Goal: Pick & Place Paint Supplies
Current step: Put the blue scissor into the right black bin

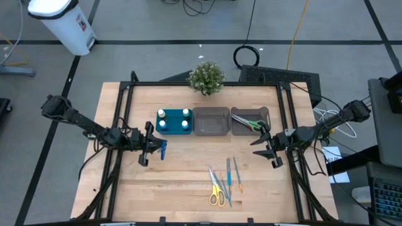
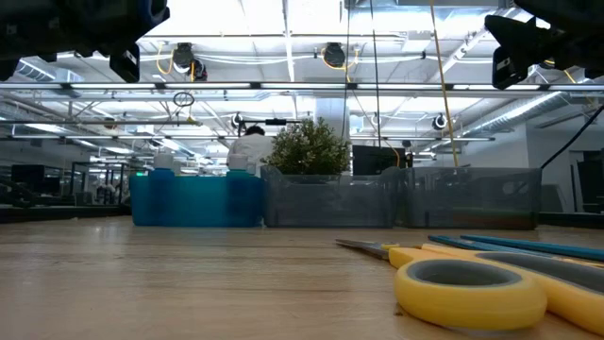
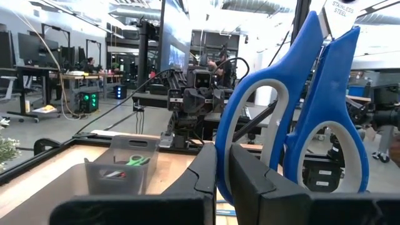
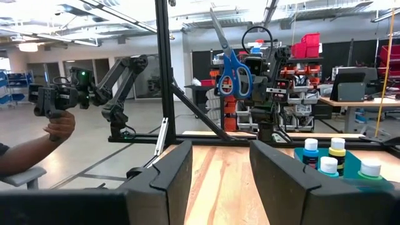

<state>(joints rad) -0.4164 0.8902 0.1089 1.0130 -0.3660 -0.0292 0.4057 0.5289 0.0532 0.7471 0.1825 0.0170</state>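
Observation:
My left gripper hovers over the table's left half, shut on blue-handled scissors, also seen as the blue scissors. My right gripper hangs open and empty over the right side, as the right wrist view shows. Several white-capped bottles stand in the teal tray. Green-handled scissors lie in the right grey bin. Yellow-handled scissors and thin blue sticks lie flat on the wood near the front. My left gripper pinches the bottom of one blue handle loop between its two fingers. The fingers reach out roughly level toward the table's right side. The scissors stand upright above the fingers, shut blades pointing up, lifted clear of the table.
An empty grey bin sits between tray and right bin, all in a row at the back. A potted plant stands at the far edge. Black frame posts flank the table. A person's hand shows beyond the table.

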